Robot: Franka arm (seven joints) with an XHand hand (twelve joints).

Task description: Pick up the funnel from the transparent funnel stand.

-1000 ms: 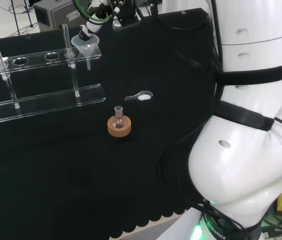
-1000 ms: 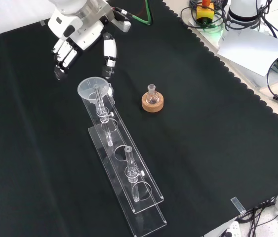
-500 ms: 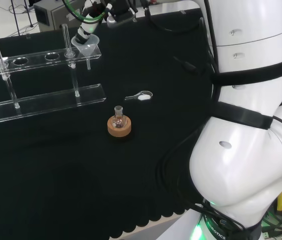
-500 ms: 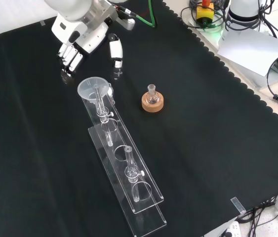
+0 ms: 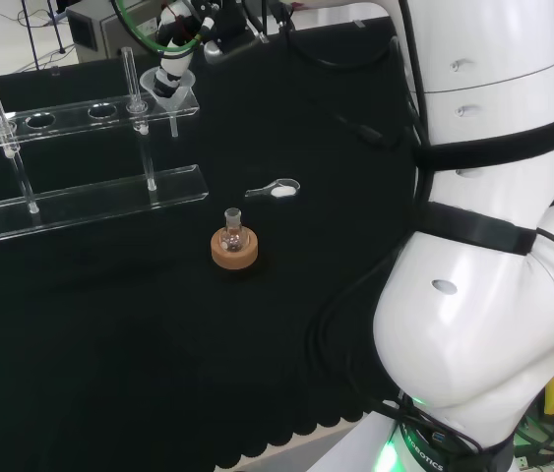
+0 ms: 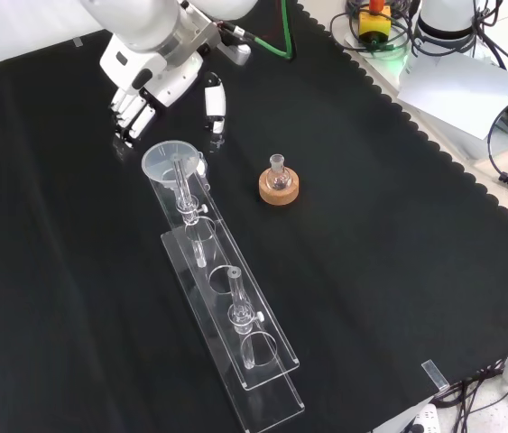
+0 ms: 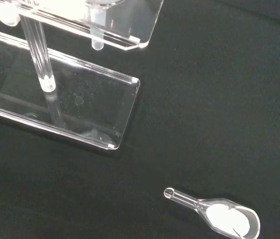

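Small glass flask (image 5: 232, 228) upright on cork ring (image 5: 234, 250), mid-frame in the head view. Clear scoop (image 5: 275, 189) holding white powder up and right of it. All on black cloth (image 6: 389, 225) covering the desk.

Glossy white arm links (black bands), black-and-white robot hand (image 6: 159, 77), green cable

No legible text, labels, numbers or signs observed on any item except "ROBOTICS" on the arm's base; distant equipment possibly bears unreadable markings.

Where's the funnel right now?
The funnel sits in the end hole of the clear stand, upper left in the front view, with the hand just beyond it.
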